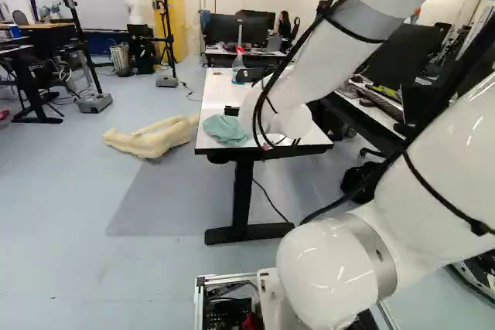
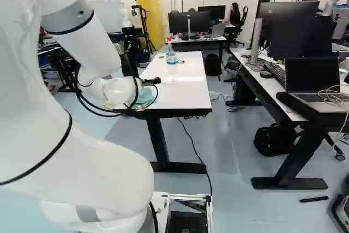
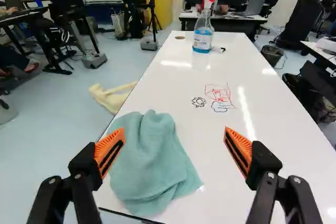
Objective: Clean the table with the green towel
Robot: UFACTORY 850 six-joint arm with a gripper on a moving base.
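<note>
We hold our tool wide open above the white surface; crumpled green towel nearby, drawings beyond.

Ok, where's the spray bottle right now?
The spray bottle stands near the far end of the table, beyond the drawings and the green towel in the wrist view; in the right base view it is near the middle of the table's far end.

One towel, one spray bottle, two fingers and two orange pads (one each)
</note>
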